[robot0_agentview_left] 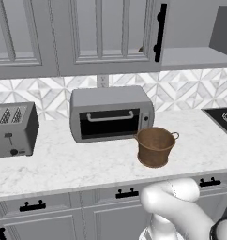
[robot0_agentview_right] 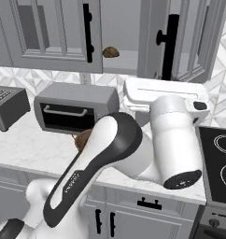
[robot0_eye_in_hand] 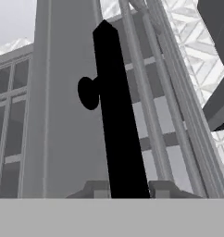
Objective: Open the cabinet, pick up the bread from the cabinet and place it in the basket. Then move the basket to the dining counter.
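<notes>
Black handle (robot0_eye_in_hand: 118, 134) runs between the gripper (robot0_eye_in_hand: 128, 190) fingers, but I cannot tell if they squeeze it. The cabinet (robot0_agentview_right: 180, 42) door stands part open. The bread (robot0_agentview_right: 110, 52) sits well back from the shelf's front edge. The basket (robot0_agentview_left: 155, 146) waits near the counter's (robot0_agentview_left: 64, 164) front edge.
</notes>
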Robot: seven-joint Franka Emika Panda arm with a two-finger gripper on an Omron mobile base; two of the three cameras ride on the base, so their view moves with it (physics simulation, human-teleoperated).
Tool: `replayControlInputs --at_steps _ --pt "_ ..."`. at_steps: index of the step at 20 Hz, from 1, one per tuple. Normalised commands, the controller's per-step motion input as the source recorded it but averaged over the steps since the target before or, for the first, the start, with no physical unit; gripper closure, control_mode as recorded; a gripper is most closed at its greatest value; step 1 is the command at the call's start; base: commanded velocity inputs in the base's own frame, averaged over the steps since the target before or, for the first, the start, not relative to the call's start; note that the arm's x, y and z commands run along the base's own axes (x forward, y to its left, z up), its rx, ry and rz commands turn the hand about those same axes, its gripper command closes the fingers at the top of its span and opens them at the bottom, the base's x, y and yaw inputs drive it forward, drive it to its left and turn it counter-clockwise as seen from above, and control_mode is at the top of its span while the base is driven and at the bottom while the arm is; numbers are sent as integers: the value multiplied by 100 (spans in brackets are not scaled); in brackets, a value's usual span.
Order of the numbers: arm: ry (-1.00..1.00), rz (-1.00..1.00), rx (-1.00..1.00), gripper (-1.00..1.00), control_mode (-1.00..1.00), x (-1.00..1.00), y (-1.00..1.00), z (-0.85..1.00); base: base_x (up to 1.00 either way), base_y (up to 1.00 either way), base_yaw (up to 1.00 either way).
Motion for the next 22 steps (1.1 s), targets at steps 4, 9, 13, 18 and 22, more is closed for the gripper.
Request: replayControlInputs --at_steps 4,9,13,18,22 --pt "-25 -13 -10 100 -100 -97 61 60 0 0 0" --pt "-11 -8 -5 100 -100 -100 10 73 0 0 0" --pt "-3 -7 -1 100 -100 -100 8 69 0 0 0" --pt "3 -13 -3 100 -100 -25 99 -18 0 0 0" --pt "1 -19 0 100 -100 0 100 -14 0 0 0"
